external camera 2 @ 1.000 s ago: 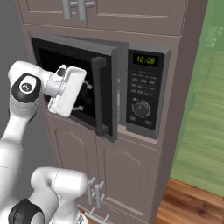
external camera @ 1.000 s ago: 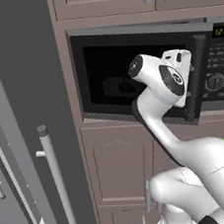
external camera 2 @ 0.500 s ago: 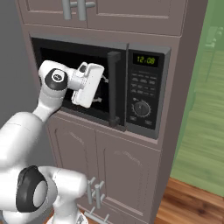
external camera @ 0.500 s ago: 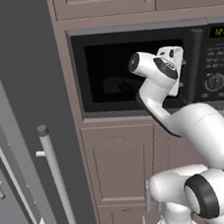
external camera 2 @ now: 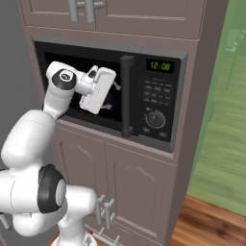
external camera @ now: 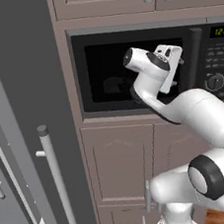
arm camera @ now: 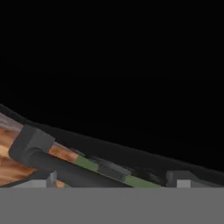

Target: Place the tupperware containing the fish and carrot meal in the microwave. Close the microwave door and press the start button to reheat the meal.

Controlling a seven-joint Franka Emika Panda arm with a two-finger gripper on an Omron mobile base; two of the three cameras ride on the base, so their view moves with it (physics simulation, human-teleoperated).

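Right base view: microwave door [external camera 2: 103, 91] now shut; tool [external camera 2: 114, 86] spread, empty, against it.

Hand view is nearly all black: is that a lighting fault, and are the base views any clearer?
Hand view: no fault, the black door window sits close. Left base view: evenly lit, sharp, window dark. Right base view: green display legible, no glare.
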